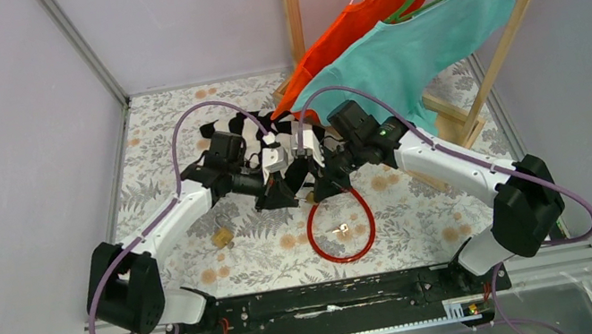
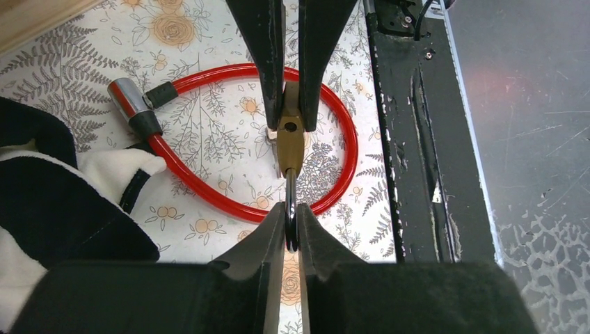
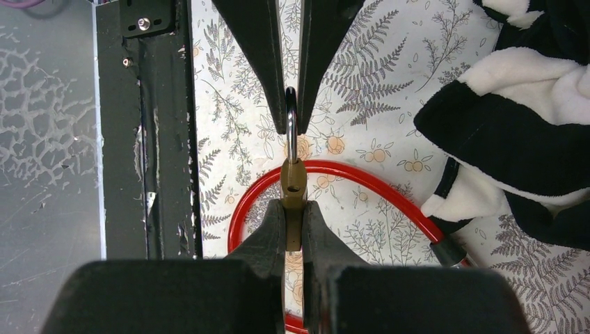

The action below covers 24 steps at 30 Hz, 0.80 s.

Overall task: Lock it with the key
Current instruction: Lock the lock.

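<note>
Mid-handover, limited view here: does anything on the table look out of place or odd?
Only the black-and-white fleece: it lies crumpled on the table, a cuff right beside the red cable lock's capped end, while the orange shirt and teal shirt hang on the rack. Nothing looks spilled or damaged.

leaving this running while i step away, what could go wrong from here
Both tools pinch one small padlock in midair. The left tool grips only the thin shackle, so the padlock may slip or twist free and drop onto the red cable lock below. The right tool holds the body and neither holds a key, so freeing one tool to fetch it would leave a single narrow grip.
</note>
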Each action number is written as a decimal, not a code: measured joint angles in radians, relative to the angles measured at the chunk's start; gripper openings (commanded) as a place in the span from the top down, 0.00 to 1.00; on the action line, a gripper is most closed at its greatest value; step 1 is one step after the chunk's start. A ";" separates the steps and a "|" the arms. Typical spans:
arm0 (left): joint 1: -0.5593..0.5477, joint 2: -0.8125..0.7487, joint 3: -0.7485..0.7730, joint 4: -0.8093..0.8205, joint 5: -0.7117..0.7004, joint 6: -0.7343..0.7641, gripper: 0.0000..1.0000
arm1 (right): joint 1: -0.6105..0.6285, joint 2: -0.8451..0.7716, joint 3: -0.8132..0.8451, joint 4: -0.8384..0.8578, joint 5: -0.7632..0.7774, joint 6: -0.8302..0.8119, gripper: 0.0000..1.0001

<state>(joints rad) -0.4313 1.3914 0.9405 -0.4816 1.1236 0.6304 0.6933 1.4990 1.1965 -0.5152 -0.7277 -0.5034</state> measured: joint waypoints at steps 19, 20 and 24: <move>0.007 -0.006 0.007 -0.015 0.015 -0.021 1.00 | -0.040 -0.050 0.003 0.028 0.062 0.061 0.35; 0.007 -0.006 0.014 -0.024 0.015 -0.024 1.00 | -0.043 -0.068 0.003 0.029 0.070 0.058 0.34; 0.007 -0.006 0.083 -0.059 0.014 -0.029 1.00 | -0.045 -0.129 0.007 0.023 0.090 0.029 0.30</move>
<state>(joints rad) -0.4244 1.3853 1.0233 -0.5404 1.1378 0.6010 0.6479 1.3701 1.2034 -0.4923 -0.6376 -0.4740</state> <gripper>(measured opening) 0.035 0.681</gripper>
